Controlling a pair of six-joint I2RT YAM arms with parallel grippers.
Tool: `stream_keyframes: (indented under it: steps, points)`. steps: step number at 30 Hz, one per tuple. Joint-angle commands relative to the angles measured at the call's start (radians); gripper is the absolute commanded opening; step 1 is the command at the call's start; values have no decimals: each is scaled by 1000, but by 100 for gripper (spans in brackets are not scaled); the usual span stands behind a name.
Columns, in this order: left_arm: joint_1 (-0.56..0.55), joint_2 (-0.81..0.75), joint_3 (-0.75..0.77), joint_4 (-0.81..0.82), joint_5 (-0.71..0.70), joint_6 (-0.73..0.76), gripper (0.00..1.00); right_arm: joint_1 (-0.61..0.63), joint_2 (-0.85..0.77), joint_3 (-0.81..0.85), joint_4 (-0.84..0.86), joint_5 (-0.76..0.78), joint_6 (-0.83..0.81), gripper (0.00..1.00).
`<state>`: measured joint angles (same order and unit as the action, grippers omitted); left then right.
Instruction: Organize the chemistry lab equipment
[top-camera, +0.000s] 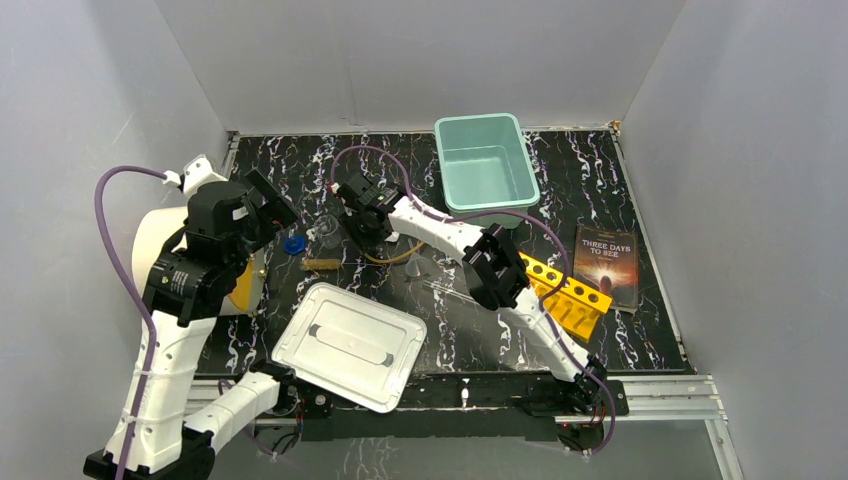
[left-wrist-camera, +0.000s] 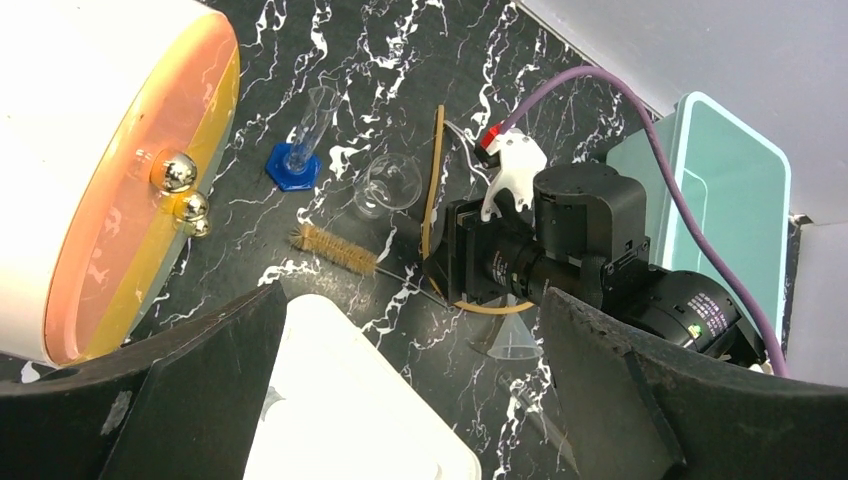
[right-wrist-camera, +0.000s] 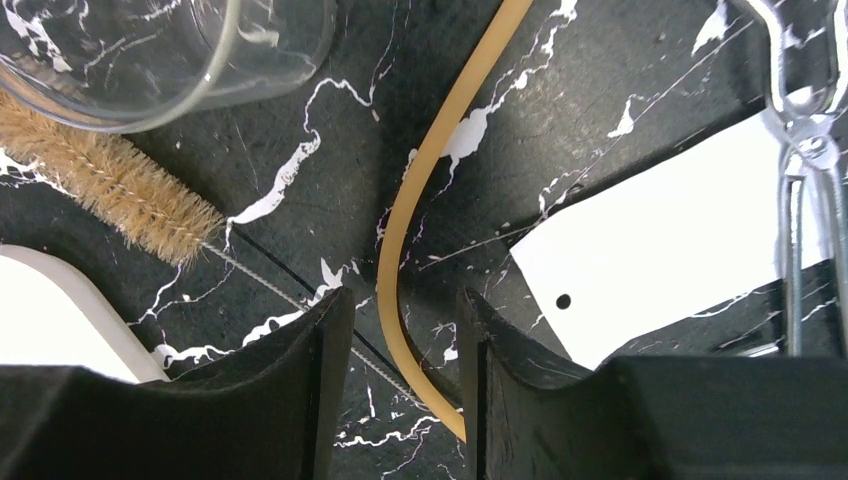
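Your tan rubber tube (right-wrist-camera: 425, 190) is lying curved mid-table on the black, white-veined tabletop (top-camera: 640, 340) and running between your right gripper's (right-wrist-camera: 402, 310) parted fingers. Your left gripper (left-wrist-camera: 405, 300) is hanging spread wide, gripping nothing, near the white lid (left-wrist-camera: 340, 400). Plain grey walls (top-camera: 400, 50) are closing in left, far and right.

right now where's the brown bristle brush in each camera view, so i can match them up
Top external: the brown bristle brush lies left of centre, just beyond the white lid.
Left wrist: it lies left of centre, above the lid's near corner.
Right wrist: it is at the left edge, above a sliver of the lid.
Shared landmark: the white lid beside the brush.
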<state>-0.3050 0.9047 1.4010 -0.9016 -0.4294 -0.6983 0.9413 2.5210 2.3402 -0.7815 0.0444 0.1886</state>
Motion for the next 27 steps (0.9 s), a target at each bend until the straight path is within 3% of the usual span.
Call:
stream_keyframes:
  steps: [1, 15, 17, 21, 27]
  points:
    - [-1, -16, -22, -2, 0, 10, 98, 9, 1, 25, -30, -33, 14, 50]
    - [-2, -21, -37, 2, 10, -2, 98, 36, 127, 120, -131, 89, 30, 31]
    - [-2, -25, -41, 1, 11, -6, 98, 40, 139, 133, -140, 105, 31, 24]
    - [-2, -28, -43, -3, 14, -10, 98, 40, 128, 151, -138, 103, 33, 0]
    - [-1, -26, -40, -1, 25, -12, 98, 36, 30, 217, -108, 115, 4, 0]
